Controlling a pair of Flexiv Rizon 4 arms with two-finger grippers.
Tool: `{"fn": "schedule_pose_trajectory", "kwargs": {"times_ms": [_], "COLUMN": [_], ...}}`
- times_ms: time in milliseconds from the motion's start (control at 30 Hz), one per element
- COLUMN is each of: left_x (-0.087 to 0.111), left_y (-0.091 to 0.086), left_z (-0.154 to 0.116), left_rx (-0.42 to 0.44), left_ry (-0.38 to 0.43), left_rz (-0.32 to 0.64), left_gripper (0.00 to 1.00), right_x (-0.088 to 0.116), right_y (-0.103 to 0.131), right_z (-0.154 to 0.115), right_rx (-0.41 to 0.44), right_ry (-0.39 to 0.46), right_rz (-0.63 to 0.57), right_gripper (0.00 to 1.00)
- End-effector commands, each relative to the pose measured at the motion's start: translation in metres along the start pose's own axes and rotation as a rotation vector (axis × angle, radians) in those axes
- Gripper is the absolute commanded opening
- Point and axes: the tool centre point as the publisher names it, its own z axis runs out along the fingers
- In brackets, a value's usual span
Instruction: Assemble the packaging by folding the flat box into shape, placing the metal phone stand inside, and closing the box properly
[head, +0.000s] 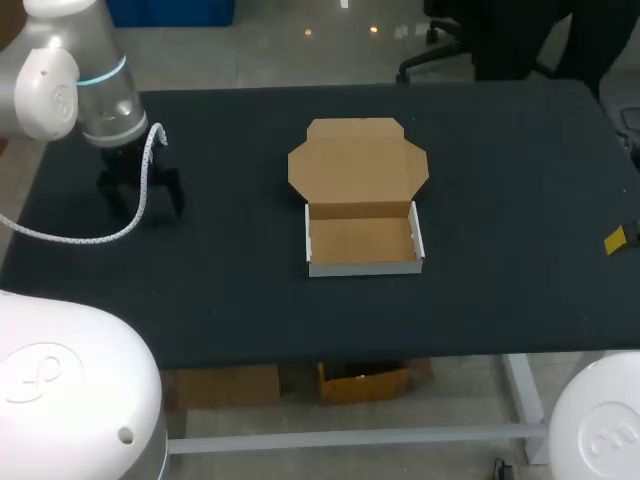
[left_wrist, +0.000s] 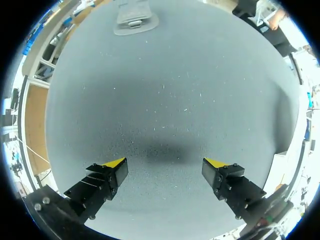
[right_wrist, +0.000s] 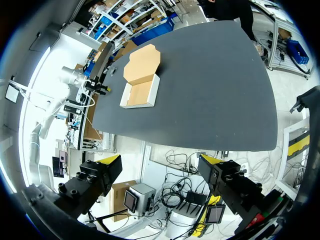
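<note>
The cardboard box (head: 362, 243) stands folded into a shallow white-walled tray at the table's middle, with nothing inside. Its brown lid (head: 358, 165) lies open and flat behind it. In the right wrist view the box (right_wrist: 140, 94) shows far ahead. My left gripper (head: 140, 200) hangs open over the left part of the table, well left of the box. In its own view the left gripper (left_wrist: 165, 167) points down at bare mat, and a grey metal piece (left_wrist: 134, 17), apparently the phone stand, lies well ahead of it. My right gripper (right_wrist: 160, 162) stands open and empty, off the table's edge.
The dark table mat (head: 500, 180) is bare around the box. A white coiled cable (head: 80, 238) trails from my left arm across the table's left side. A small yellow tip (head: 615, 240) shows at the right edge.
</note>
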Motion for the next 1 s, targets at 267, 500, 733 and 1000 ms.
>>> {"fn": "schedule_pose_trajectory", "kwargs": {"times_ms": [267, 500, 733, 1000], "left_x": [-0.005, -0.011, -0.015, -0.017], "left_y": [-0.032, -0.050, -0.072, -0.092], "left_z": [0.012, 0.015, 0.012, 0.013], "left_rx": [-0.011, -0.006, 0.013, 0.023], "left_ry": [-0.009, 0.000, -0.004, -0.023], "left_rz": [-0.017, -0.040, -0.046, -0.044], "left_gripper": [1.00, 1.00, 1.00, 1.00], "right_x": [0.000, 0.000, 0.000, 0.000], "right_y": [-0.001, -0.001, -0.001, -0.001], "right_z": [-0.001, -0.001, -0.001, -0.001], "right_rx": [-0.001, -0.001, -0.001, -0.001], "right_ry": [0.002, 0.002, 0.002, 0.002], "right_rz": [-0.001, -0.001, -0.001, -0.001], "right_gripper": [1.00, 1.00, 1.00, 1.00]}}
